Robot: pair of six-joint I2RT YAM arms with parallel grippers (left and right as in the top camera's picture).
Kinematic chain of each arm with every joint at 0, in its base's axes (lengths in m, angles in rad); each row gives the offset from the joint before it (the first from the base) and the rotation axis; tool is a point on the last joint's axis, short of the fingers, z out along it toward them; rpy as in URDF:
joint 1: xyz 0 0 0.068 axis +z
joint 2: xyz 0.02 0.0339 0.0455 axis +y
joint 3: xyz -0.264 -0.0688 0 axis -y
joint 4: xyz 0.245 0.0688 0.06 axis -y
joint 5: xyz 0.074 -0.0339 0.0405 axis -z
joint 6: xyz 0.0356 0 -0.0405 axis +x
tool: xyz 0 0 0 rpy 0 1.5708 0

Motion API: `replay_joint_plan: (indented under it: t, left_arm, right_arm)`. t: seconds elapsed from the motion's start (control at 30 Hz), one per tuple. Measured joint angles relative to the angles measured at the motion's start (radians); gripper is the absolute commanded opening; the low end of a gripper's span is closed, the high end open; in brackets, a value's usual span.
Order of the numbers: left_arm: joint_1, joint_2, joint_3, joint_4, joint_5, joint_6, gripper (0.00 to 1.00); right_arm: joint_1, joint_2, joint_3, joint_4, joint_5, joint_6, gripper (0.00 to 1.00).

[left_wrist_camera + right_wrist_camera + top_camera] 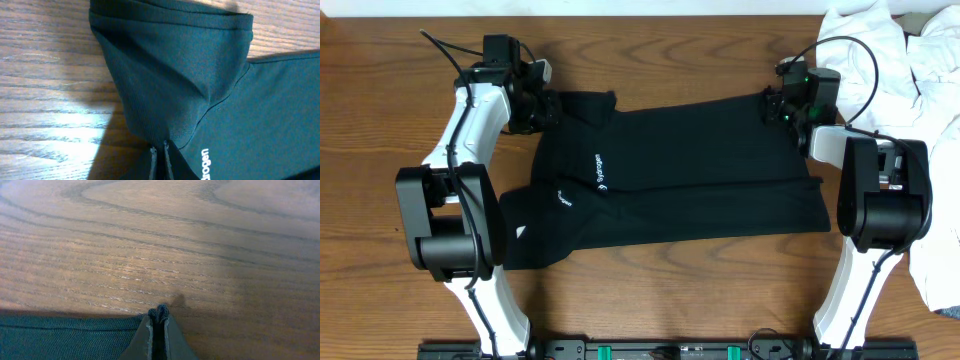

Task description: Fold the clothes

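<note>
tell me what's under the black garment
The wooden table shows all around the black garment, which lies on it, partly lifted at the left. Whether anything else sits beneath cannot be seen, because the cloth covers that part of the table.

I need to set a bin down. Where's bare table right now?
Bare wood: the far strip above the black garment, between the left end effector and right end effector; the near strip below it; the left edge of the table. Crowded on the right, where white garments pile up.
</note>
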Motion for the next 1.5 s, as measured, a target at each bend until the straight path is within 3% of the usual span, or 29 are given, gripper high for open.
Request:
replay_joint_plan:
  t: [0.27,0.43,1.0,1.33,1.5]
  left_arm:
    - [0.003,0.000,0.000,-0.048,0.007,-0.001,0.08]
    - [0.019,0.000,0.000,-0.049,0.089,0.000,0.06]
    - [0.027,-0.188,0.000,-0.290,0.200,0.009,0.06]
    - [0.027,-0.191,0.003,-0.504,0.111,0.011,0.06]
    - [0.026,-0.191,-0.002,-0.532,0.070,0.011,0.06]
  right_arm:
    - [-0.039,-0.036,-0.001,-0.085,0.006,0.107,0.01]
    - [-0.093,-0.127,-0.003,-0.208,0.017,0.134,0.01]
    - [-0.106,-0.504,-0.003,-0.774,0.038,0.148,0.02]
    - [-0.108,-0.570,-0.002,-1.123,0.189,0.134,0.02]
    - [-0.108,-0.570,-0.002,-1.139,0.280,0.134,0.04]
